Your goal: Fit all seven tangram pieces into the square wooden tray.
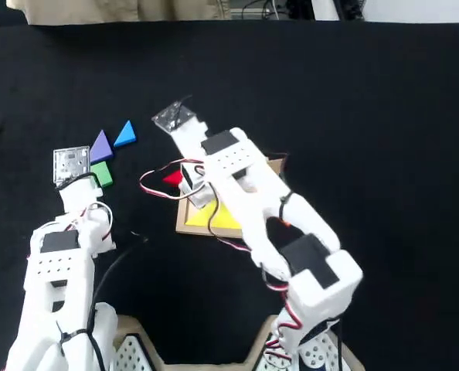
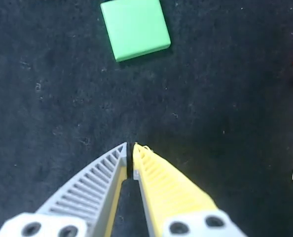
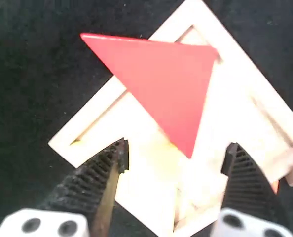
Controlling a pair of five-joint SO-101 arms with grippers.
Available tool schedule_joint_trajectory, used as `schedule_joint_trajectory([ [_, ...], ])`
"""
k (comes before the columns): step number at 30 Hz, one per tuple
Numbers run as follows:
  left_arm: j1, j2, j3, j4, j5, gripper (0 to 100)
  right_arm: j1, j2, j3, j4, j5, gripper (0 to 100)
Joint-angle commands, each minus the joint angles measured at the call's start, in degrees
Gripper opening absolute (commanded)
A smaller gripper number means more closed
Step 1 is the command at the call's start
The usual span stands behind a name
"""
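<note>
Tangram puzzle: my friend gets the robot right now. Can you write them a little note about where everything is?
Left gripper: jaws shut, empty, over the table near the green square.
Right gripper: jaws open, holding nothing, above the wooden tray.
Done: the yellow piece is in the tray.
The red triangle lies across the tray's rim, partly outside.
The purple triangle, blue triangle and green square lie on the table.
Left: seat the red triangle, then bring in the rest.

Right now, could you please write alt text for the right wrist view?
A large red triangular piece lies across a corner of the square wooden tray, one tip overhanging its rim. The right gripper hovers open nearby.
</note>
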Motion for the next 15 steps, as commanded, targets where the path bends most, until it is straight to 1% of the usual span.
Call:
schedule_joint_trajectory([
  [1, -0.1, -0.7, -0.3, -1.3, 0.4, 3, 0.9, 1.5, -3.4, -0.9, 2.9, 31.3],
  [6, 0.0, -0.7, -0.2, -1.3, 0.4, 3, 1.0, 6.2, -6.1, -1.8, 6.3, 31.1],
  [12, 0.0, -0.7, -0.1, -1.1, 0.4, 3, 4.0, 12.8, -11.9, -1.4, 6.2, 31.0],
  [13, 0.0, -0.7, -0.1, -1.1, 0.4, 3, 4.6, 13.6, -12.6, -1.3, 6.2, 30.6],
  [15, 0.0, -0.7, -0.1, -1.1, 0.4, 3, 5.6, 14.7, -13.8, -1.3, 6.2, 26.5],
])
